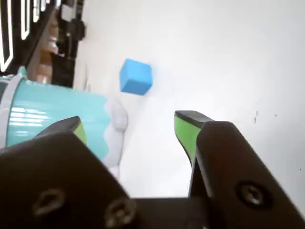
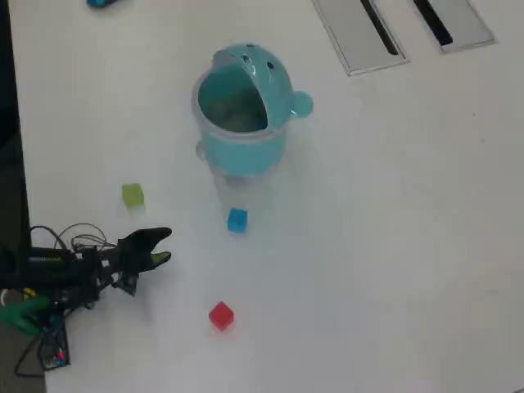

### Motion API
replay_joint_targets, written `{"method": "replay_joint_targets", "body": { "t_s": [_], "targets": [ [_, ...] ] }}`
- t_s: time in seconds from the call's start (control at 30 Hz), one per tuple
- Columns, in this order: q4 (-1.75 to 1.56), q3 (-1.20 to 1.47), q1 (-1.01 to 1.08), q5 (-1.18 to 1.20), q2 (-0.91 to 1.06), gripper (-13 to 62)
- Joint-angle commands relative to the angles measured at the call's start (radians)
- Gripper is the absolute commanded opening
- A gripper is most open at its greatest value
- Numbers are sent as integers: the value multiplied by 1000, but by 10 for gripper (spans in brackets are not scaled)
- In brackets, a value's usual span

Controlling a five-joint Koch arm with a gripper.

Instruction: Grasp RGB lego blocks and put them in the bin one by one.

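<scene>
Three small cubes lie on the white table. The blue block [image 2: 237,220] [image 1: 136,76] sits just in front of the teal bin [image 2: 242,110] [image 1: 52,114]. To its left in the overhead view is the yellowish-green block [image 2: 133,195], and the red block [image 2: 220,316] lies nearer the bottom. My gripper [image 2: 162,246] [image 1: 131,125] is at the left of the overhead view, open, with nothing between its green-padded fingers. In the wrist view the blue block lies ahead of the jaws, with the bin at the left.
Two grey slotted panels [image 2: 360,33] are set in the table at the top right of the overhead view. The arm's body and its cables [image 2: 49,278] lie by the table's left edge. A small blue object [image 2: 100,3] shows at the top edge.
</scene>
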Motion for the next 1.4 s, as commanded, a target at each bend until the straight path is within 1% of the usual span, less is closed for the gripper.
{"method": "replay_joint_targets", "body": {
  "t_s": [0.0, 0.07, 0.23, 0.5, 0.57, 0.7, 0.77, 1.03, 1.17, 1.37],
  "targets": [
    [-130, 52, 11, -109, 72, 338],
    [-164, 51, 29, -176, 72, 338],
    [-206, 52, 44, -258, 72, 339],
    [-206, 43, 60, -313, 72, 339],
    [-221, 31, 67, -407, 72, 339],
    [-238, 25, 69, -767, 72, 344],
    [-241, 40, 61, -848, 72, 342],
    [-336, 49, 91, -887, 72, 344],
    [-325, 37, 121, -1049, 72, 338],
    [-319, 35, 184, -1072, 72, 339]
  ]
}}
